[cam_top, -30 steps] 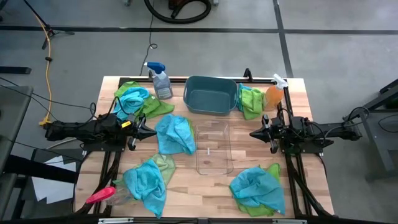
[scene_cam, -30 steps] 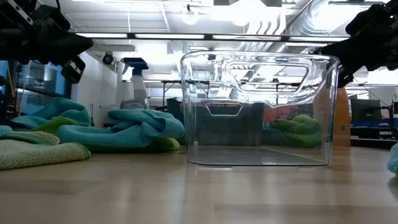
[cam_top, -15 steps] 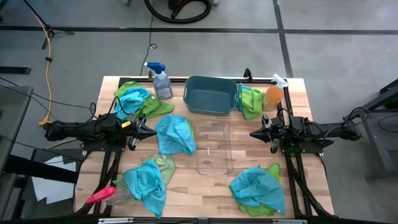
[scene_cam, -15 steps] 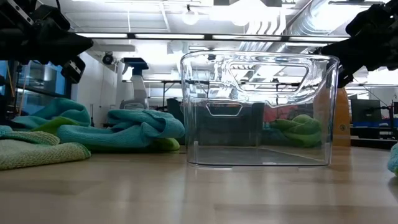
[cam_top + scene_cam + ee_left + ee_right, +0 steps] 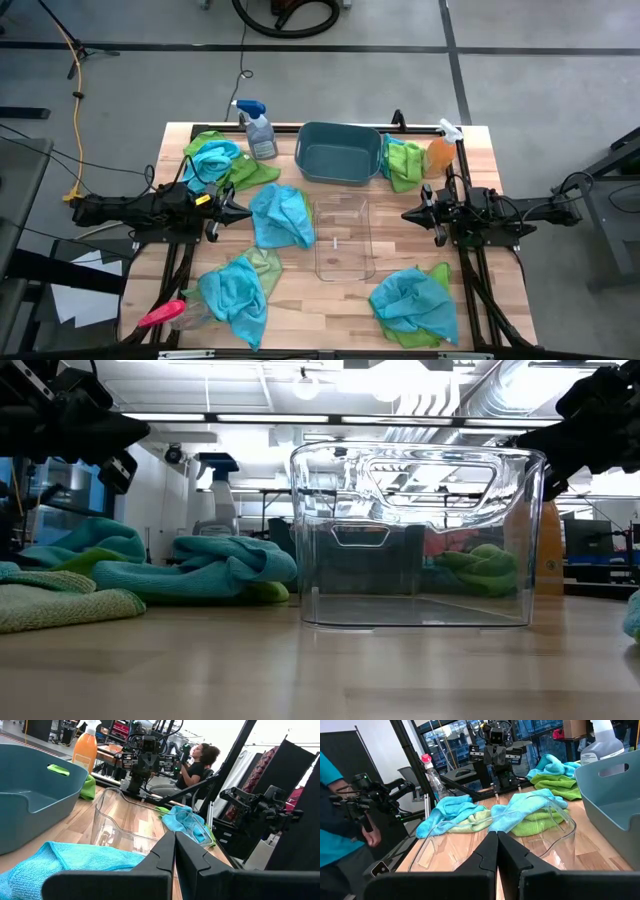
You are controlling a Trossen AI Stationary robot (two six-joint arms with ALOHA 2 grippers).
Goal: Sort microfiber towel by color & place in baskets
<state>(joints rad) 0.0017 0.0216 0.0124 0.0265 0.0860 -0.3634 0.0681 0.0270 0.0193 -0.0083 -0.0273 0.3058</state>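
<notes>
Turquoise and lime towels lie in several heaps. One turquoise towel (image 5: 280,216) lies left of the clear bin (image 5: 343,240). A turquoise and lime pile (image 5: 215,162) sits at the far left, another (image 5: 240,287) at the near left, and a third (image 5: 412,300) at the near right. A lime towel (image 5: 403,163) lies right of the teal tub (image 5: 340,153). My left gripper (image 5: 245,210) hovers shut beside the middle turquoise towel (image 5: 75,862). My right gripper (image 5: 405,215) hovers shut right of the clear bin (image 5: 495,842). Both bins hold nothing.
A blue-capped spray bottle (image 5: 258,131) stands left of the tub, and an orange one (image 5: 440,152) stands at the far right. A red-handled tool (image 5: 160,315) lies at the near left corner. Bare wood shows near the front edge (image 5: 320,670). A person (image 5: 197,767) sits beyond the table.
</notes>
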